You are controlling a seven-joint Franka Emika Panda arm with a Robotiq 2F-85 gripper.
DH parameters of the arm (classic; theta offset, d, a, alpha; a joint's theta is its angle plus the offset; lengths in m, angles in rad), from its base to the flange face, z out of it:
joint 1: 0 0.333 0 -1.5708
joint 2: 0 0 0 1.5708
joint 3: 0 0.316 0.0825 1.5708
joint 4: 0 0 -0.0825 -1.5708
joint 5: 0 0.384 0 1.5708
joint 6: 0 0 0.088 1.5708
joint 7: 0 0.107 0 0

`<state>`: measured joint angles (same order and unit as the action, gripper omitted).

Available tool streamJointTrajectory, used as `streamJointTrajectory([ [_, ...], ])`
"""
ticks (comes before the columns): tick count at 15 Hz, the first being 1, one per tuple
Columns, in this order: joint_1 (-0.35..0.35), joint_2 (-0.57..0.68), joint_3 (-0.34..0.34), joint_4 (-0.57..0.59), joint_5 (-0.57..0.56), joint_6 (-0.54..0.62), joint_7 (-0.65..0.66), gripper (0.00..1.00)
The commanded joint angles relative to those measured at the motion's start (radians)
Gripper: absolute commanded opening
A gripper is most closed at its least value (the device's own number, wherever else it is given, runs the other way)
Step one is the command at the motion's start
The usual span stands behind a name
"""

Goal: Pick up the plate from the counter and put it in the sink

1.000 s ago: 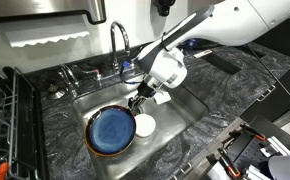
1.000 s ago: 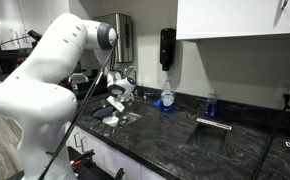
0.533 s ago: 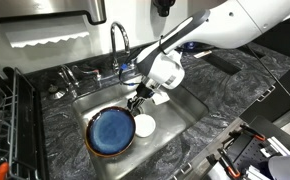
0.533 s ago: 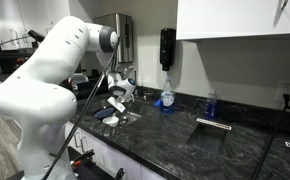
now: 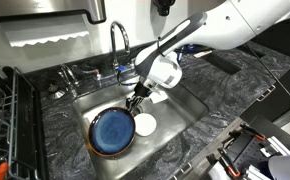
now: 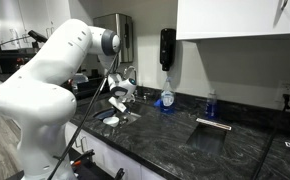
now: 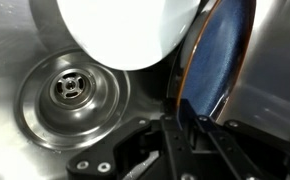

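Note:
The round blue plate (image 5: 112,131) with its dark rim is inside the steel sink (image 5: 188,104), near the basin's left side. My gripper (image 5: 136,104) reaches down into the basin and is shut on the plate's right rim. In the wrist view the plate (image 7: 225,50) stands nearly edge-on, with its rim between my fingers (image 7: 185,118). The round drain (image 7: 70,90) lies on the basin floor beside it. The dark marbled counter (image 5: 220,90) surrounds the sink. In an exterior view my gripper (image 6: 113,108) is low in the sink.
A small white round bowl (image 5: 145,125) lies in the basin right beside the plate, and fills the top of the wrist view (image 7: 125,30). The chrome faucet (image 5: 118,40) stands behind the sink. A black dish rack (image 5: 5,120) is at the left. A soap bottle (image 6: 166,97) stands on the counter.
My gripper and arm have shifted slightly to the left over the basin, still holding the plate's rim. The plate has barely moved.

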<state>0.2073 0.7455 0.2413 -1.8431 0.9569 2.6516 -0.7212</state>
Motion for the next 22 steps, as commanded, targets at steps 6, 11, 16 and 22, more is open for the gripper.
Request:
streamJointTrajectory([
  [6, -0.057, -0.003, 0.072, 0.037, -0.059, -0.023, 0.055, 0.8],
  [11, -0.045, -0.06, 0.056, -0.015, -0.22, -0.05, 0.174, 1.0],
  [16, -0.054, -0.132, 0.055, -0.074, -0.473, -0.122, 0.323, 1.0],
  [22, -0.055, -0.28, 0.062, -0.217, -0.672, -0.108, 0.375, 1.0],
])
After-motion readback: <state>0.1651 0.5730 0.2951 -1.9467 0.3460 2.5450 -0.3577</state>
